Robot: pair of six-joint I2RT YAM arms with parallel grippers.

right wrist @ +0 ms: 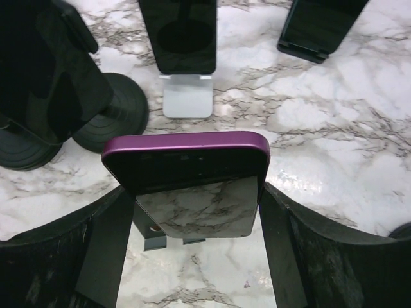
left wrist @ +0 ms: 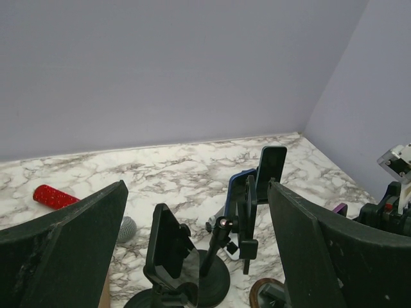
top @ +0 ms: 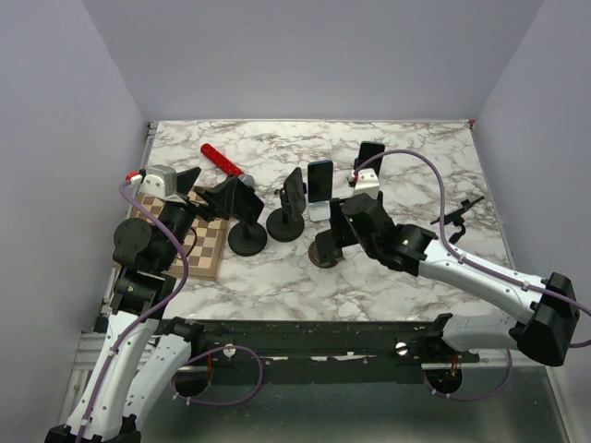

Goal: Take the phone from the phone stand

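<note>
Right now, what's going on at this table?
The right gripper is closed on the sides of the purple phone, which is already lifted off its stand. The left gripper is open and empty, hanging beside the chessboard. A blue phone on another stand is untouched.

No text, label, brand or number can be read anywhere.

Phone [right wrist: 186, 157], purple case, glossy dark face mirroring marble, held in right gripper, off phone stand [top: 323, 256], round dark base on counter [top: 416, 166].
</note>
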